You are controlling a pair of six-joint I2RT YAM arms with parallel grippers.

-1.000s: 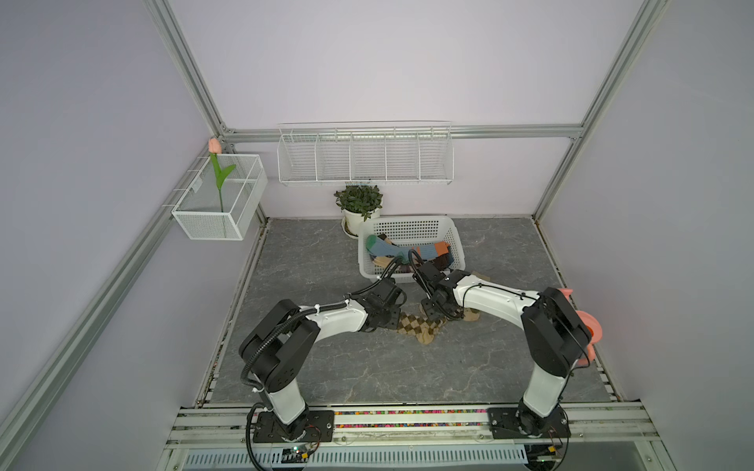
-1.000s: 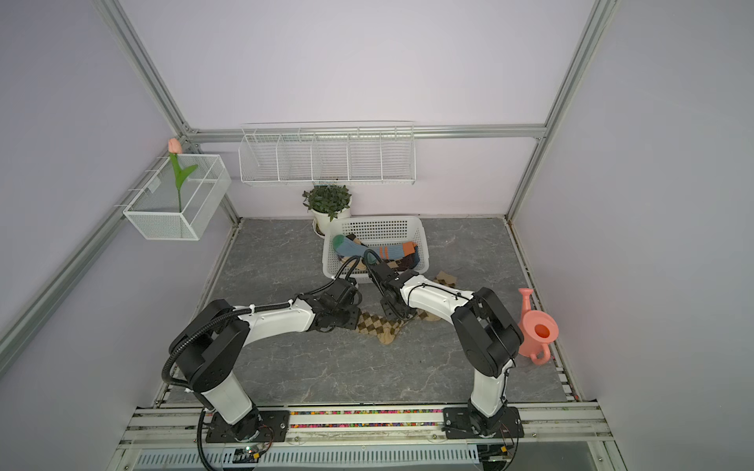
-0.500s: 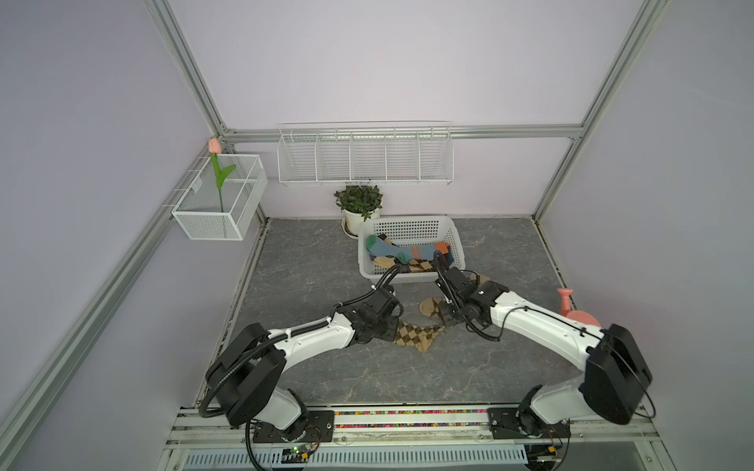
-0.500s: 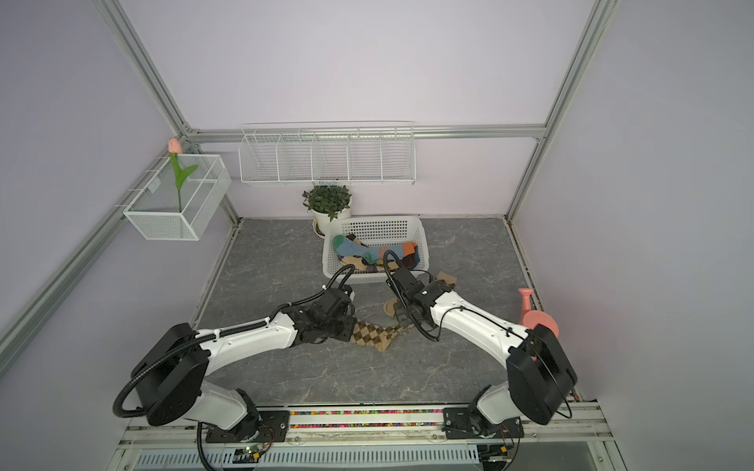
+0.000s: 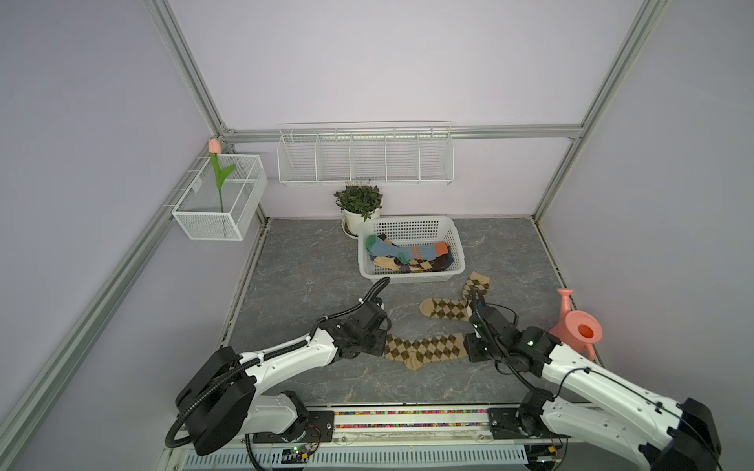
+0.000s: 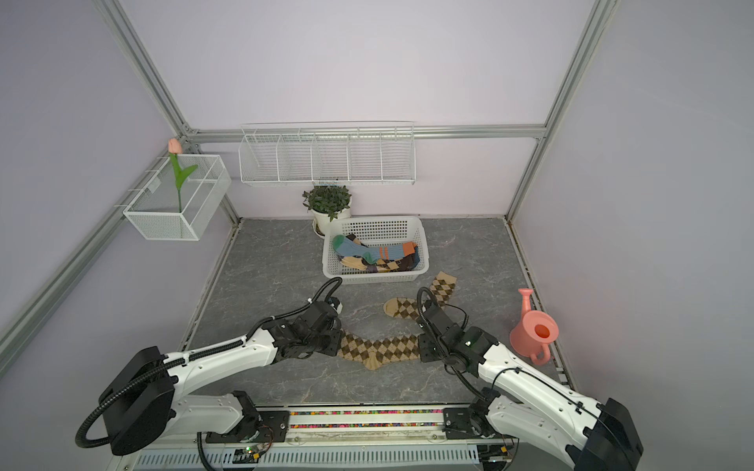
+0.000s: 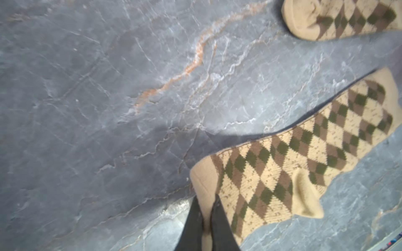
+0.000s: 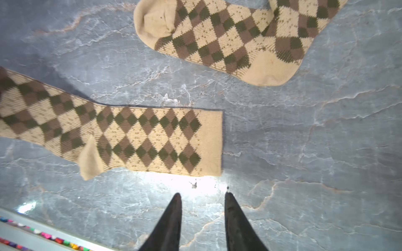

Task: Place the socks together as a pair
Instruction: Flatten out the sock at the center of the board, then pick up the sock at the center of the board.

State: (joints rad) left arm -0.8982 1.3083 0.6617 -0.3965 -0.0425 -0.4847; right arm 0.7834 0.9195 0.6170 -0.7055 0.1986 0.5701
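A tan argyle sock (image 5: 424, 348) (image 6: 379, 350) lies stretched flat on the grey floor between my two grippers. My left gripper (image 5: 381, 346) (image 7: 205, 200) is shut on its cream toe end, with fabric pinched between the fingers. My right gripper (image 5: 469, 350) (image 8: 201, 195) is open and holds nothing; the sock's cuff (image 8: 212, 141) lies just beyond its fingertips. A second tan argyle sock (image 5: 449, 306) (image 8: 228, 37) lies bent on the floor a little farther back. More socks, among them a blue one with orange stripes (image 5: 408, 249) (image 6: 375, 250), are piled in the white basket (image 5: 408, 279) (image 6: 373, 278).
A pink watering can (image 5: 577, 330) (image 6: 534, 332) stands to the right of my right arm. A potted plant (image 5: 359, 204) sits behind the basket by the back wall. A wire shelf (image 5: 365, 157) hangs on that wall, and a wire box with a tulip (image 5: 220, 204) on the left.
Both arms have drawn back toward the front and moved apart, laying the sock out flat. The right gripper has opened and let go of the cuff.
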